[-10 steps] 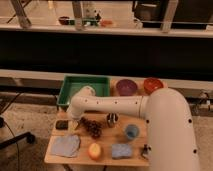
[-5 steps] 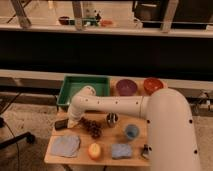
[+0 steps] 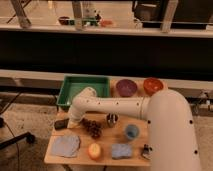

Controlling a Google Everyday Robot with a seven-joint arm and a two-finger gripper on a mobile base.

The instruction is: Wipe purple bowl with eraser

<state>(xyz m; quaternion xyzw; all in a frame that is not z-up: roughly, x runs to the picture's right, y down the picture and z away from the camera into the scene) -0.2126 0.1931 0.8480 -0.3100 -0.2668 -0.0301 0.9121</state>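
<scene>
The purple bowl (image 3: pixel 126 87) sits at the back of the wooden table, just left of the orange-red bowl (image 3: pixel 153 85). The eraser (image 3: pixel 60 124), a dark flat block, lies at the table's left edge. My white arm reaches across the table from the right. My gripper (image 3: pixel 71 121) is at its left end, low over the table and right beside the eraser's right end. The gripper is far from the purple bowl, to the bowl's front left. The arm's wrist hides the gripper's tip.
A green tray (image 3: pixel 85 89) stands at the back left. A bunch of dark grapes (image 3: pixel 92 128), a metal cup (image 3: pixel 112 119) and a blue cup (image 3: pixel 131 131) sit mid-table. A blue cloth (image 3: pixel 65 145), an orange (image 3: pixel 94 150) and a blue sponge (image 3: pixel 121 150) lie along the front edge.
The arm's end has shifted only slightly at the eraser. The eraser stays at the table's left edge and the bowls have not moved.
</scene>
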